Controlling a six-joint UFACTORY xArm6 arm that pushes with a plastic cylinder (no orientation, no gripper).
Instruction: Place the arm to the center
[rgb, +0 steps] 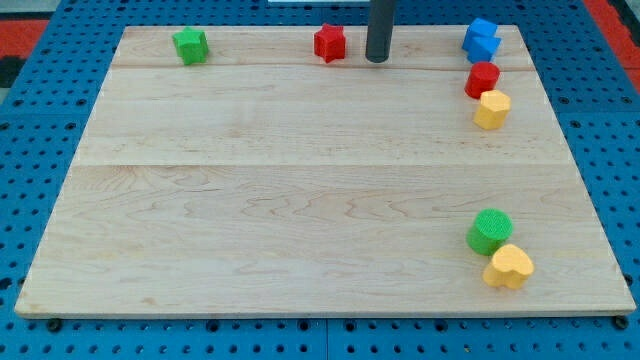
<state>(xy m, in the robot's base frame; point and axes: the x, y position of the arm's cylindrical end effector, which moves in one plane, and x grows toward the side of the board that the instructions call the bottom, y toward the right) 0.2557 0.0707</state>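
My tip (376, 59) rests on the wooden board (300, 190) near the view's top edge, a little right of the middle. A red star block (330, 42) sits just left of it, apart from it. A green block (190, 45) lies at the top left. At the top right stand two blue blocks (482, 39), with a red cylinder (482, 79) and a yellow block (492, 109) below them. At the bottom right a green cylinder (490, 231) touches a yellow heart block (509, 266).
The board lies on a blue perforated table (40, 150). The board's edges run close to the blocks at the top and right.
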